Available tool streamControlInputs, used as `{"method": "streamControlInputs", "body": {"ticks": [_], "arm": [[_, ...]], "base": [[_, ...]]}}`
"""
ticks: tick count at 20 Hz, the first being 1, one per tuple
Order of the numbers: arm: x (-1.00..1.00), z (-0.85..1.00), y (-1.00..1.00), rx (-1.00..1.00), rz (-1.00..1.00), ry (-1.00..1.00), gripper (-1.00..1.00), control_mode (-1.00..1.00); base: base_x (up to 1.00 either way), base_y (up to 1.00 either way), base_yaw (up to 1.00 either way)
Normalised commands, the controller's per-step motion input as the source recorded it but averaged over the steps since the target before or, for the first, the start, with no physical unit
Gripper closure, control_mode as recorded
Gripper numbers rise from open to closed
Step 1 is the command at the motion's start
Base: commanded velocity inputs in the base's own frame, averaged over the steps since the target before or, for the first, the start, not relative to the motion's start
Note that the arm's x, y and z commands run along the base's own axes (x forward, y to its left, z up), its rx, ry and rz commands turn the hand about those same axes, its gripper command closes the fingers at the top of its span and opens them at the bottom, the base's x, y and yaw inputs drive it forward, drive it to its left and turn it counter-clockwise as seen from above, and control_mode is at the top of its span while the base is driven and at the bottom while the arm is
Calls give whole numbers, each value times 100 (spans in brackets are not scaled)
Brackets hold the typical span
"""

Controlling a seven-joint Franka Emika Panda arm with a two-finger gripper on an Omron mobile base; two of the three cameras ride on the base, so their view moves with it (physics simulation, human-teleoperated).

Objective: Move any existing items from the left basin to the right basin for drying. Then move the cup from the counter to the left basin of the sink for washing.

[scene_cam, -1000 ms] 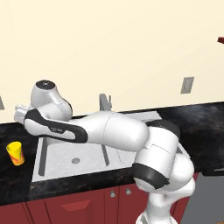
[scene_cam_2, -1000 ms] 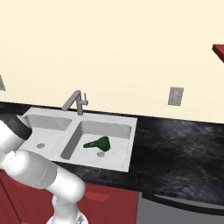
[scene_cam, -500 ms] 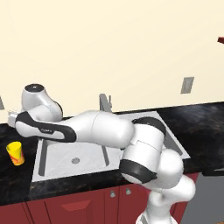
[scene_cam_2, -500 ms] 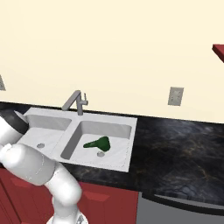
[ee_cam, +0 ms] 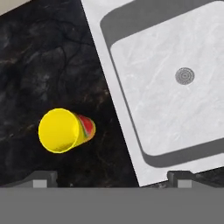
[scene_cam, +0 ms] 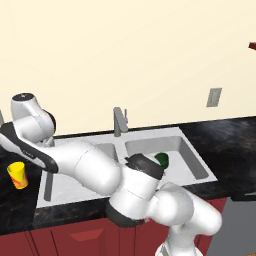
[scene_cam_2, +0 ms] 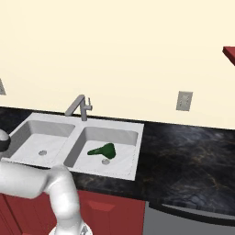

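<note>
Black speckled surface (scene_cam_2: 183, 156) over dark red cabinets (scene_cam: 75, 240), against a plain cream wall (scene_cam_2: 119, 55) bearing a grey outlet plate (scene_cam_2: 184, 100).

Sink (scene_cam_2: 133, 151): white, marble-like, double bowl, set into the surface, with an upright grey faucet (scene_cam_2: 79, 106) behind the central divider.

Left basin (scene_cam_2: 27, 137): bare white floor with a round drain (ee_cam: 185, 75); nothing lies in it.

Right basin (scene_cam_2: 124, 137): holds the dark green scoop-like utensil (scene_cam_2: 103, 150), lying on the floor just beside the drain, round head toward the right, handle toward the left. From the left base view only part of its green head (scene_cam: 161, 159) shows behind the arm.

Cup (ee_cam: 65, 130): bright yellow tumbler with a red-orange mark on its side, standing upright on the surface to the left of the sink, near the left basin's rim but apart from it. Also seen in the left base view (scene_cam: 18, 175).

Pincer (ee_cam: 113, 178): jaws spread wide, holding nothing, poised above the surface and looking down; the cup lies just inside the left fingertip (ee_cam: 43, 178), the right fingertip (ee_cam: 181, 178) over the sink's edge.

Arm (scene_cam: 75, 160): white, reaching left across the sink.
</note>
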Motion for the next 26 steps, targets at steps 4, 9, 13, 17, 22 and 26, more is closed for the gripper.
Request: {"method": "streamControlInputs", "body": {"ticks": [4,9,13,17,22,26], "arm": [[31,-27,19,-5,0,7,-100,-100],[10,-30,16,-1,0,2,-100,-100],[0,-1,21,-1,2,0,-100,-100],[1,-20,17,0,4,0,-100,-100],[3,-46,1,-3,6,0,-100,-100],[0,-31,0,0,7,-2,-100,-100]], "base": [[0,0,0],[0,0,0],[0,0,0],[0,0,0],[0,0,0],[0,0,0]]}}
